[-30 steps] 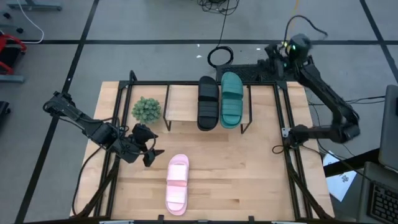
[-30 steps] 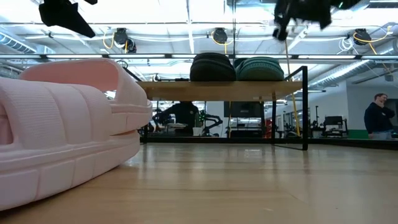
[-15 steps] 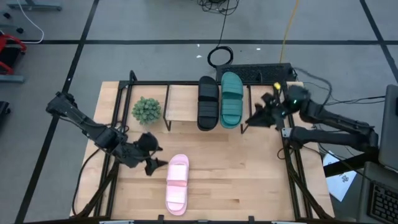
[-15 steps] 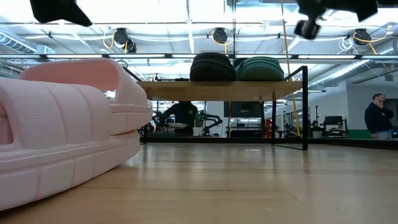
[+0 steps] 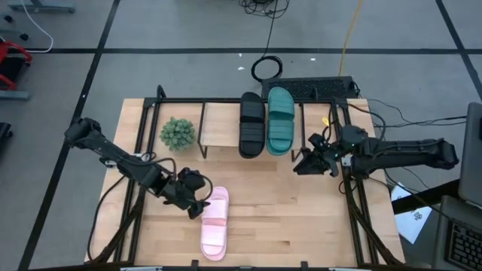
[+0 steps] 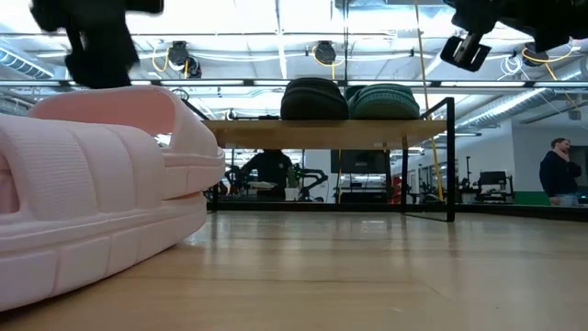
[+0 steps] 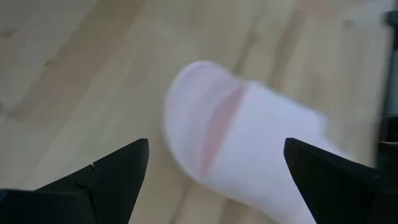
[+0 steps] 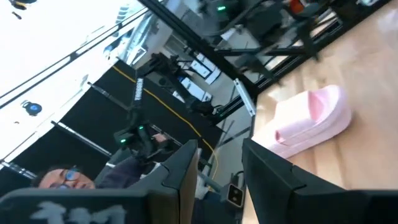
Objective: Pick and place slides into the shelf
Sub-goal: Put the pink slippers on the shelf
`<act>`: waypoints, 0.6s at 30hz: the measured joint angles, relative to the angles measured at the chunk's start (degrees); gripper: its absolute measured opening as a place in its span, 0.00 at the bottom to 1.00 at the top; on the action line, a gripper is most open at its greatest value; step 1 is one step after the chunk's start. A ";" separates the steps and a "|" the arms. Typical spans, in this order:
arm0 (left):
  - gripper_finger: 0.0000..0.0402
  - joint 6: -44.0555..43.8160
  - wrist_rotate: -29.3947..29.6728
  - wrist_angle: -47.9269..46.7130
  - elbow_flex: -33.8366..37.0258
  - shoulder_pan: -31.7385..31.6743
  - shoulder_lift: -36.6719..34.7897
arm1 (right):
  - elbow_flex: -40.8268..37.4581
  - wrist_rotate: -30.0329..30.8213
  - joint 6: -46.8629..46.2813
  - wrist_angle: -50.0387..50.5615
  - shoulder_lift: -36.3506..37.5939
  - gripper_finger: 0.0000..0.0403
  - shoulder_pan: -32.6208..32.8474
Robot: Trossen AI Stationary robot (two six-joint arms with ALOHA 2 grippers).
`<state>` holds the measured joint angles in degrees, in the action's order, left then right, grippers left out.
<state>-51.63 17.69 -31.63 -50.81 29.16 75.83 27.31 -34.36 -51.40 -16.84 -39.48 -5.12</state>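
Note:
The pale pink slide (image 5: 215,227) lies sole down on the tabletop near the near edge, and fills the left of the low view (image 6: 92,202). My left gripper (image 5: 197,202) hovers open at its far end, and in the left wrist view (image 7: 216,143) the fingers stand apart on either side of that end (image 7: 249,149) without touching it. The black slide (image 5: 251,124) and the teal slide (image 5: 280,120) rest side by side on the shelf (image 5: 222,124). My right gripper (image 5: 307,163) is open above the table, just right of the shelf.
A small potted plant (image 5: 178,133) stands on the table left of the shelf. Black frame rails (image 5: 349,188) run along the table's left and right sides. A keyboard (image 5: 316,86) and a cable coil (image 5: 266,69) lie beyond the far edge. A person (image 6: 556,175) stands in the room behind.
My left gripper has moved right and toward the near edge, coming down to the pink slide's far end. My right arm has swung back from behind the shelf's far right corner toward the near edge and lowered, ending beside the shelf's right leg. No slide has moved.

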 joint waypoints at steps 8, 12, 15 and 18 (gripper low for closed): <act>0.94 0.80 -2.43 13.96 11.64 -4.52 -2.96 | 0.00 3.05 0.77 -2.74 0.02 0.29 4.29; 0.94 2.25 -2.55 17.20 15.57 -6.80 -5.94 | 0.00 3.12 1.71 -2.73 0.04 0.29 4.62; 0.94 3.28 -2.91 18.72 18.28 -8.86 -8.24 | 0.00 3.97 1.92 -2.90 0.02 0.29 4.61; 0.94 4.91 -6.26 25.53 20.97 -10.85 -9.68 | 0.00 4.56 2.04 -3.25 0.03 0.29 4.61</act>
<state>-46.72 11.44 -6.10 -29.83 18.31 66.15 27.31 -29.80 -49.35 -20.09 -39.46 -0.51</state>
